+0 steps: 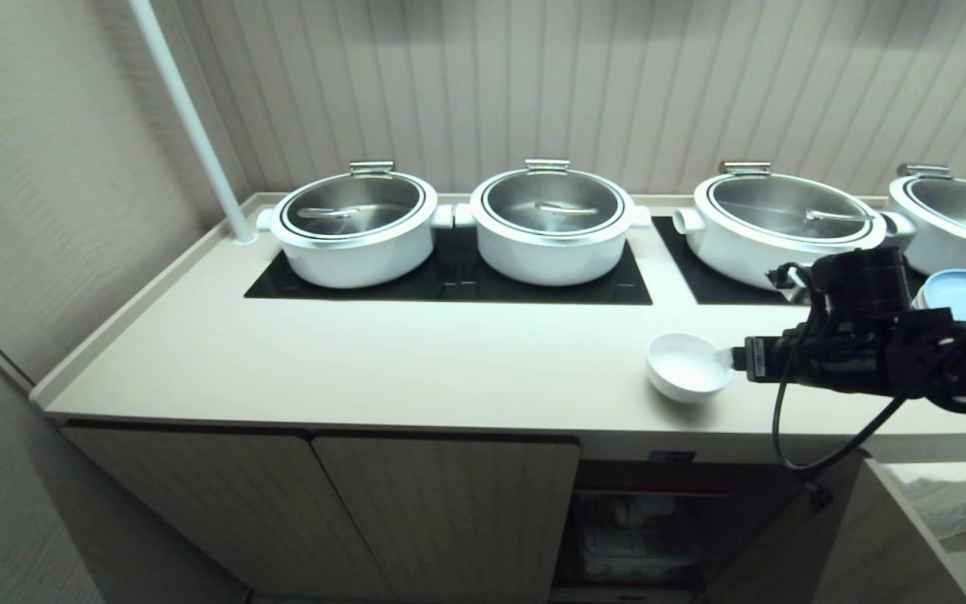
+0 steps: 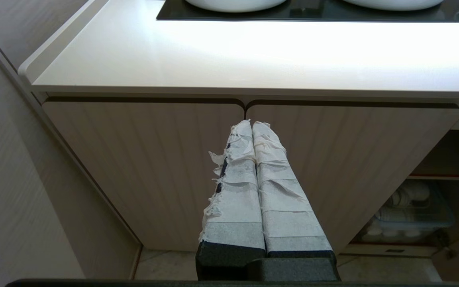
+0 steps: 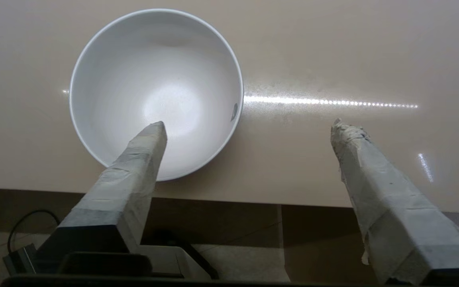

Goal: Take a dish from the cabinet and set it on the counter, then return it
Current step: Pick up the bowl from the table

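The dish (image 1: 688, 367), a small white bowl, stands upright on the counter (image 1: 366, 352) close to its front edge. My right gripper (image 1: 730, 361) is at the bowl's right side. In the right wrist view it (image 3: 248, 126) is open wide. One taped finger (image 3: 142, 155) hangs over the inside of the dish (image 3: 153, 79), the other over bare counter (image 3: 333, 59), and neither grips the rim. My left gripper (image 2: 252, 125) is shut on nothing, parked in front of the closed cabinet (image 2: 142, 159) doors.
Several white steel-lidded pots (image 1: 550, 222) sit on black cooktop panels (image 1: 449, 281) behind. A pale blue stack of plates (image 1: 965, 294) is at the far right. The right cabinet compartment (image 1: 634, 528) is open, its door (image 1: 894, 537) swung out. A white pole (image 1: 189, 126) rises at the back left.
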